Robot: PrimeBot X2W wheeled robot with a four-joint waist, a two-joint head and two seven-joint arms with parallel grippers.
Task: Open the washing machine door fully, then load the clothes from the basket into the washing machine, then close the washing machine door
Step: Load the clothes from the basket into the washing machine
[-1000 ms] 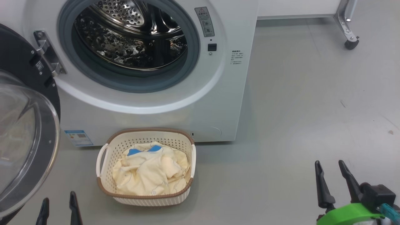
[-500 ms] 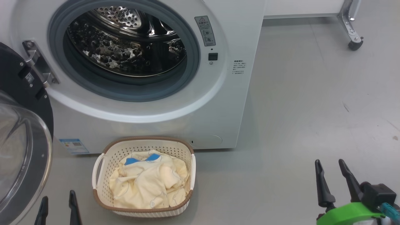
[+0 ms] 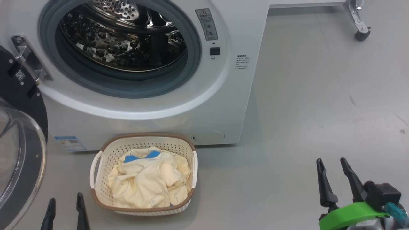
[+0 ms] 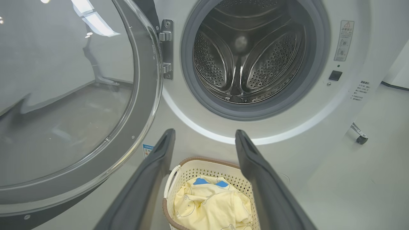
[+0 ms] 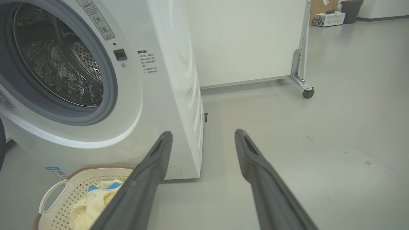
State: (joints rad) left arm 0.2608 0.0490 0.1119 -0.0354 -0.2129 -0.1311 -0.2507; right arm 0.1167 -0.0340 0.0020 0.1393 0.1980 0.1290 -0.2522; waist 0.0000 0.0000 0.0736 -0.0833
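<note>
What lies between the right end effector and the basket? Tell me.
Just bare grey floor separates the right end effector from the basket, seen in the head view.

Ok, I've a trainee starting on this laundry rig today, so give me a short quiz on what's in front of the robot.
1. True or false: the big white front-loading washing machine's round black-rimmed glass door is shut.
2. Where is the pale yellow printed clothing? A) inside the machine B) in the cream perforated plastic basket C) draped over the door
3. Which hand is nearer the basket: the left hand or the right hand?
Key: 1 false; 2 B; 3 left hand.
</note>
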